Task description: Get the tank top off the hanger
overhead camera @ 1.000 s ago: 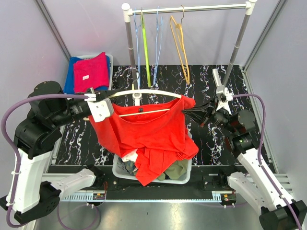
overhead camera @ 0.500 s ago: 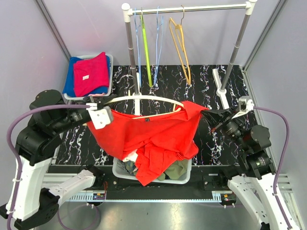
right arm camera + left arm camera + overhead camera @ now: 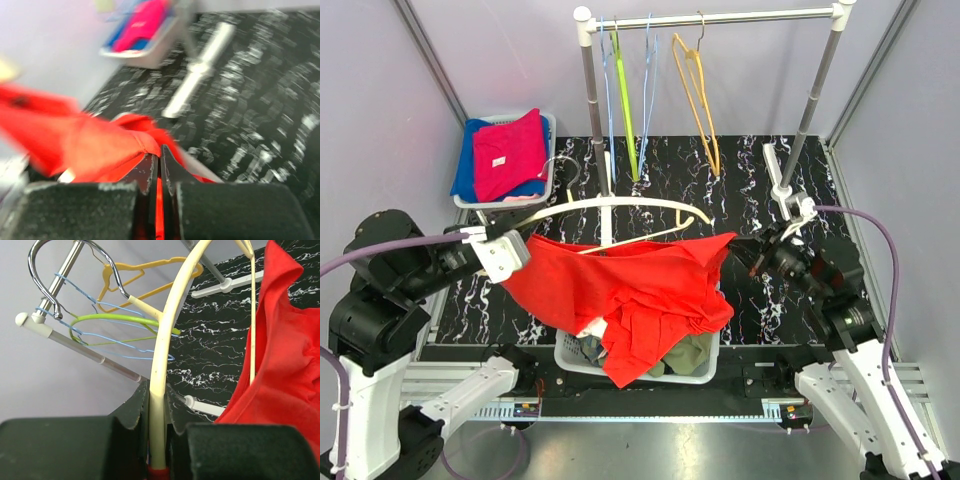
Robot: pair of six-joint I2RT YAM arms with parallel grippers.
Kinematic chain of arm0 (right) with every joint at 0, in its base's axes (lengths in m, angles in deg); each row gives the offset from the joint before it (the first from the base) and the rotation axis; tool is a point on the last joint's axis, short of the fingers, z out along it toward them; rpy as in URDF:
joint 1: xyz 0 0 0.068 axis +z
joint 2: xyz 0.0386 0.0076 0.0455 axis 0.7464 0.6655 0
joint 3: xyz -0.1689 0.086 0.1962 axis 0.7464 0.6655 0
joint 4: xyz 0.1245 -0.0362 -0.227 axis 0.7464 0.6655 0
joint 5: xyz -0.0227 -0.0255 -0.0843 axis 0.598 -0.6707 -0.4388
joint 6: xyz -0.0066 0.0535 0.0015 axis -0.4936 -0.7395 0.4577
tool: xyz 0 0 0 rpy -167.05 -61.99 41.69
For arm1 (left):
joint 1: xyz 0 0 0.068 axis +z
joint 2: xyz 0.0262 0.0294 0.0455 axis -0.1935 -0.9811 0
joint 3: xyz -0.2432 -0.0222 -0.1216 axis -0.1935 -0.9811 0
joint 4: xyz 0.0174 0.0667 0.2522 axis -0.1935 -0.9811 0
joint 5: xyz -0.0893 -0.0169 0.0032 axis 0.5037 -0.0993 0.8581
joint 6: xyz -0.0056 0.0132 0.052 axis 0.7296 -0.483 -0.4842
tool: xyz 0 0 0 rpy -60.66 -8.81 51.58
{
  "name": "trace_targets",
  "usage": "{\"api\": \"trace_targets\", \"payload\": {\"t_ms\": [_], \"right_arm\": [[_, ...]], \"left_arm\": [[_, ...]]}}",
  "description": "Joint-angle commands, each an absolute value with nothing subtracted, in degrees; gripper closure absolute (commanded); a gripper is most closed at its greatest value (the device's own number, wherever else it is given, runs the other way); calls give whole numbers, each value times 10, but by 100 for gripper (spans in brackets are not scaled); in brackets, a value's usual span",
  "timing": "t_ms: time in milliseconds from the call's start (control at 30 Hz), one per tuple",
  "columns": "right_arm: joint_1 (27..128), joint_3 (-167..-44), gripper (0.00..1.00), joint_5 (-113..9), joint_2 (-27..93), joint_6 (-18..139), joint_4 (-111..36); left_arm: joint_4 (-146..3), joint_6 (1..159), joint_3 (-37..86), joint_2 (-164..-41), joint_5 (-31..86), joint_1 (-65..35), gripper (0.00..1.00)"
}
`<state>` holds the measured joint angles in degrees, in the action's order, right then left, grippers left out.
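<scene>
- Left gripper (image 3: 157, 442): closed narrow on the cream hanger (image 3: 167, 335), low on its left arm. Red cloth right at the fingers; whether pinched in too, cannot tell.
- Right gripper (image 3: 159, 167): nipped shut on a fold at the right edge of the tank top (image 3: 85, 145). Wrist view blurred.
- Tank top from above: slung slack between the two grippers, over the basket (image 3: 695, 377), with its lower folds trailing into it. Right arm of the hanger bare and above the cloth. Left shoulder seemingly still caught by the left gripper.
- Handling, by judgement: light, limp and stretchy, not fragile. Likely to bunch and snag rather than slide. Best taken at a strap or hem close to the hanger's end and drawn off along the arm, not across it.
- Hanger: stiff, thin and smooth. Apt to swing when held at one point only.
- Room: open desk (image 3: 740, 180) to the right of the basket and behind it.
- Edges: rack (image 3: 710, 17) with spare hangers at the back, the held hanger's top near its left post. Tray (image 3: 549, 130) of folded clothes at back left. Walls close on both sides.
- Safest pulls, probably: rightward or downward, clear of the rack.
</scene>
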<state>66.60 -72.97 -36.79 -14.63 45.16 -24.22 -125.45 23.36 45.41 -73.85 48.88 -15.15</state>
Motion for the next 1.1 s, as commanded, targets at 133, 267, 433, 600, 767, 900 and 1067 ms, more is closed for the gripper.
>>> {"api": "trace_targets", "payload": {"t_ms": [133,267,433,600,767,900,1067], "right_arm": [[669,-805,99,-144,-188,505,-305],[668,-862,100,-124,-180,485,-345],[669,-896,100,-88,-153,484,-361],[669,-938,100,-84,-139,519,-339],[668,-947,100,-88,-133,517,-362],[667,-932,96,-109,-139,514,-358],[668,-892,0,-96,-142,510,-357]], "left_arm": [[-1143,340,531,-774,538,-144,100],[-1078,404,557,-796,520,-143,100],[-1043,419,603,-811,481,-134,100],[-1043,393,654,-826,455,-130,100],[-1042,390,683,-830,459,-129,100],[-1033,399,707,-824,459,-127,100],[-1034,419,704,-805,501,-119,98]]}}
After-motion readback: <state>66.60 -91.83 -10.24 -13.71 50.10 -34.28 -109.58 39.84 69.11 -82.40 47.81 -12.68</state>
